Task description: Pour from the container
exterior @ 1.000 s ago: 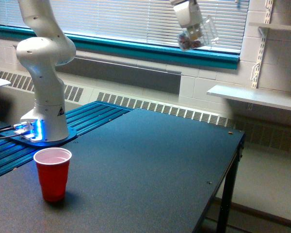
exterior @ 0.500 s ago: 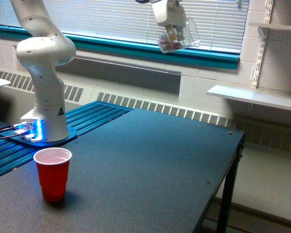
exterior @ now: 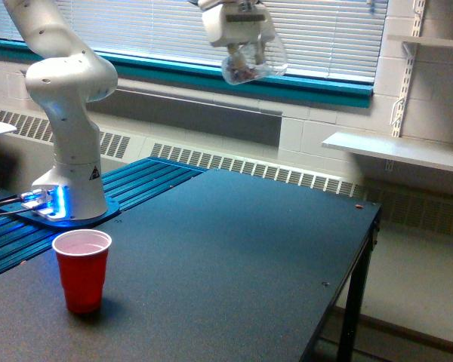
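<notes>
Since the earlier frames the gripper and the container it carries have travelled across the window toward the exterior view's left, remaining high in the air. Below lies the dark surface, filling most of the lower view. On its left side, on a blue ribbed mat, stands the white arm base, lit blue at its foot. A red cup stands upright near the front left, open-mouthed and well apart from the container. High against the window blinds, the jaws clasp the clear container, which is tilted, with small pinkish-brown pieces showing inside.
</notes>
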{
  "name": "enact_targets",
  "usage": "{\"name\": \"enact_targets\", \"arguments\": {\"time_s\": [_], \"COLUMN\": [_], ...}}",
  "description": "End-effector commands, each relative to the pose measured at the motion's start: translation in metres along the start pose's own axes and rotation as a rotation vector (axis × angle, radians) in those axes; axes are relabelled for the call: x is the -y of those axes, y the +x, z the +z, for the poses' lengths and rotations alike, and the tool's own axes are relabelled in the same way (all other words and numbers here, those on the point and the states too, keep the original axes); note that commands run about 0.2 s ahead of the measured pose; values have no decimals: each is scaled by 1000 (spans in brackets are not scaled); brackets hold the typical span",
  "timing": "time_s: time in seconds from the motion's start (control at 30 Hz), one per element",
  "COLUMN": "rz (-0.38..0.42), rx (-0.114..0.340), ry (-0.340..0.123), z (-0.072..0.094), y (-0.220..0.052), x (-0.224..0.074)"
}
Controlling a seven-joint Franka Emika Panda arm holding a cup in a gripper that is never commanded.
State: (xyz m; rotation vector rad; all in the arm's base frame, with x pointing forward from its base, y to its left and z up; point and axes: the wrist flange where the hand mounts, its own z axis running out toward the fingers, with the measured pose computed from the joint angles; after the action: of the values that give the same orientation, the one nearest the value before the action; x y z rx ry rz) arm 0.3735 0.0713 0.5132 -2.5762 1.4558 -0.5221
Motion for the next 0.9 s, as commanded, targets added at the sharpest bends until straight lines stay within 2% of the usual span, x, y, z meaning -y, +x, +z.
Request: {"name": "enact_targets", "arguments": {"time_s": [0.03, 0.2, 0.37, 0.63, 0.73, 0.9], "rz": [138, 200, 273, 375, 410, 440], "rx": [-5, -15, -21, -65, -82, -68], "ry": [-82, -113, -123, -97, -99, -106], "z": [7, 6, 4, 0, 2, 15], "y": [13, 21, 29, 40, 44, 50], "x": [-26, -42, -59, -90, -102, -125]}}
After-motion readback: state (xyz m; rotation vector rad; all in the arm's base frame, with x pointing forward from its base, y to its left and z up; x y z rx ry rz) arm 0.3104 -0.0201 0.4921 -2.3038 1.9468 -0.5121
